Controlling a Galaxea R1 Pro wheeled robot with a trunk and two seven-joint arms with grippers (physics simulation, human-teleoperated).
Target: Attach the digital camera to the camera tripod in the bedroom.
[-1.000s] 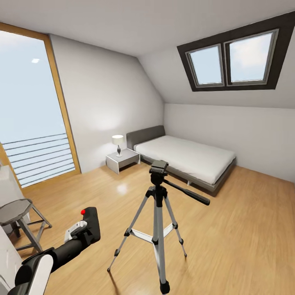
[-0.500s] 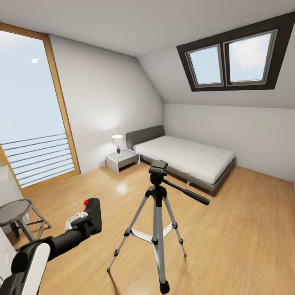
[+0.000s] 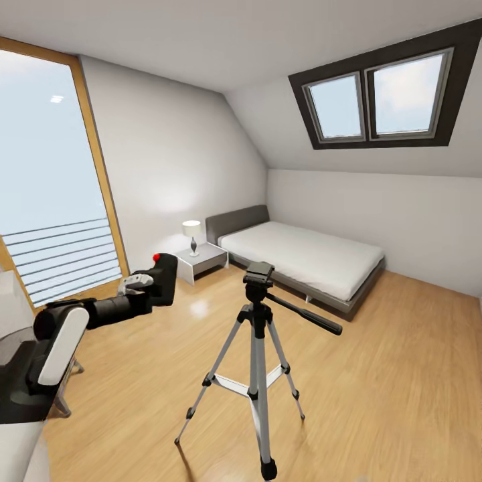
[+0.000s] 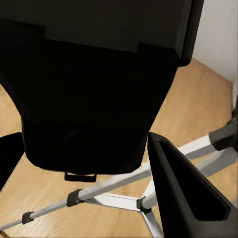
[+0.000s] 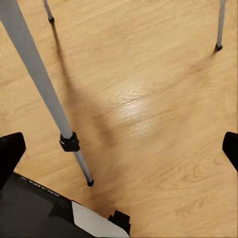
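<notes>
Left of the camera tripod (image 3: 258,348), the left gripper (image 3: 152,284) pinched the digital camera (image 3: 163,280), level with the bare pan head (image 3: 258,273); grasping done, mounting remained. Right gripper's (image 5: 119,148) fingertips stood spread, empty.

The digital camera (image 3: 163,280), black and boxy with a round red button on top, is held upright in the air, left of and apart from the camera tripod (image 3: 257,348). The tripod stands on the light wood floor of the bedroom (image 3: 375,375), silver legs spread, black pan head bare, long handle angled down to the right
</notes>
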